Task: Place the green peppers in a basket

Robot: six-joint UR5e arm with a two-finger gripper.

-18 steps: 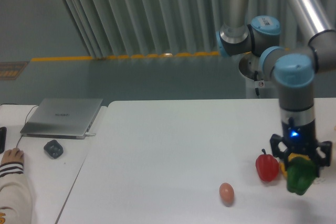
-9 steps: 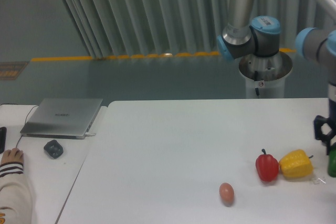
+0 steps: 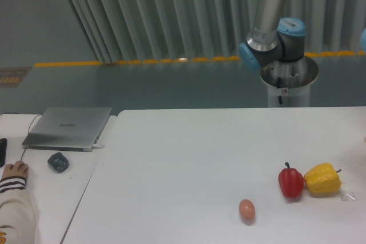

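Since neither the green pepper nor any basket shows in the frame, we cannot judge how far the placing has got; the pincer is out of view too, so we cannot tell whether it holds anything.

On the wide white bench (image 3: 189, 158) we see only the arm's grey and blue joints (image 3: 271, 44) at upper right. At left lie a closed silver laptop (image 3: 68, 127) and a person's hand (image 3: 12, 170). At lower right a yellow bell pepper (image 3: 322, 179) touches a red pepper (image 3: 291, 182), with a brown egg (image 3: 246, 210) nearby.
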